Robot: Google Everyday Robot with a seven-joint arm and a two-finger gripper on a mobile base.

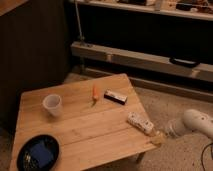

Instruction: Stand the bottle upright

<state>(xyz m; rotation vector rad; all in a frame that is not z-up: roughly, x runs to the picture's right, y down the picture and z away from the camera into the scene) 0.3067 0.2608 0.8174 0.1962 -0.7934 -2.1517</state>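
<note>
The bottle (140,122) is slim and whitish with a speckled label. It lies on its side near the right edge of the wooden table (85,130). My gripper (158,137) is at the table's front right corner, just right of and below the bottle's near end. The white arm (192,123) reaches in behind it from the right. I cannot see whether the gripper touches the bottle.
A translucent white cup (52,105) stands at the left. A small orange item (94,92) and a flat dark-and-white box (115,96) lie near the far side. A black bowl (30,148) holding something blue sits at the front left. A low shelf and rail (145,57) run behind.
</note>
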